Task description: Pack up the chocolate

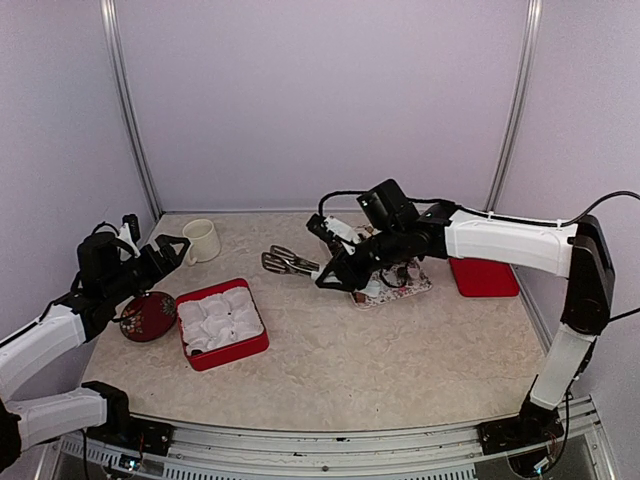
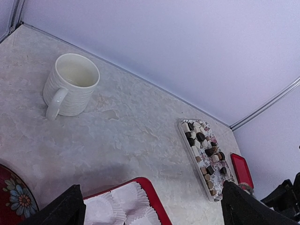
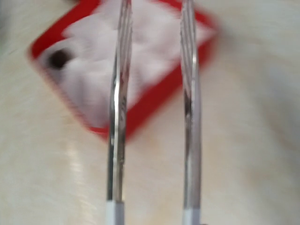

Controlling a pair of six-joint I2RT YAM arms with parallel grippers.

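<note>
Several brown, tan and cream chocolates [image 1: 392, 272] lie on a floral tray [image 1: 372, 298] right of centre; they also show in the left wrist view [image 2: 204, 146]. A red box [image 1: 255, 345] of white paper cups [image 1: 218, 318] sits at the left. In the blurred right wrist view one dark piece [image 3: 58, 58] lies in a cup. My right gripper [image 1: 335, 275] is shut on metal tongs [image 1: 290, 263], which point toward the box. The tong arms [image 3: 117, 117] are apart with nothing between them. My left gripper [image 1: 172, 250] is open and empty above the box's far left.
A cream mug [image 1: 203, 240] stands at the back left and shows in the left wrist view [image 2: 70, 84]. A dark red oval dish [image 1: 148, 315] lies left of the box. A red lid [image 1: 483, 276] lies right of the tray.
</note>
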